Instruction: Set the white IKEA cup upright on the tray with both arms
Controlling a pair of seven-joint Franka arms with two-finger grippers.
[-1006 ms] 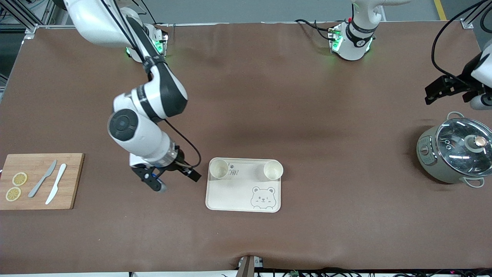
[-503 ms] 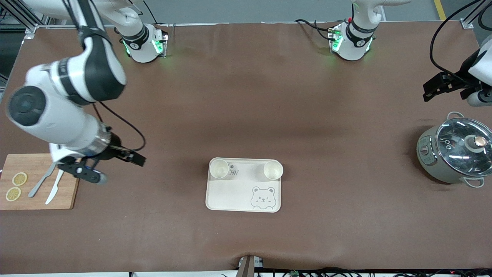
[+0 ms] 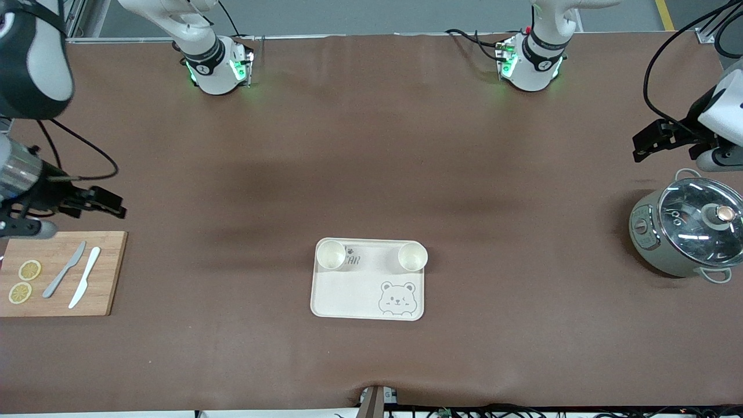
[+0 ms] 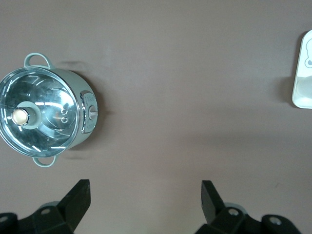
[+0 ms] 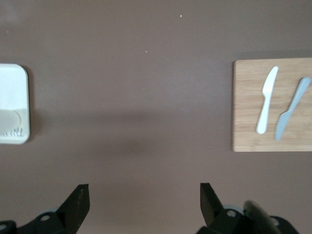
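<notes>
The cream tray (image 3: 360, 290) with its bear drawing lies mid-table. Two white cups stand upright on it, one (image 3: 331, 255) at the corner toward the right arm's end, the other (image 3: 413, 257) at the corner toward the left arm's end. My right gripper (image 3: 24, 227) is open and empty, up over the table mat at the edge of the wooden cutting board (image 3: 58, 273). My left gripper (image 3: 717, 157) is open and empty, over the mat beside the pot (image 3: 688, 226). Both wrist views show open jaws, the left gripper (image 4: 145, 195) and the right gripper (image 5: 145, 195), over bare mat.
The cutting board holds two knives (image 3: 75, 277) and two lemon slices (image 3: 24, 281); it also shows in the right wrist view (image 5: 248, 105). The glass-lidded pot also shows in the left wrist view (image 4: 46, 117). A tray edge shows in each wrist view (image 4: 303, 73) (image 5: 13, 92).
My right arm has swung away from beside the tray toward its own end of the table, to the cutting board's edge. My left gripper has drifted slightly. The cups and tray have not moved.
</notes>
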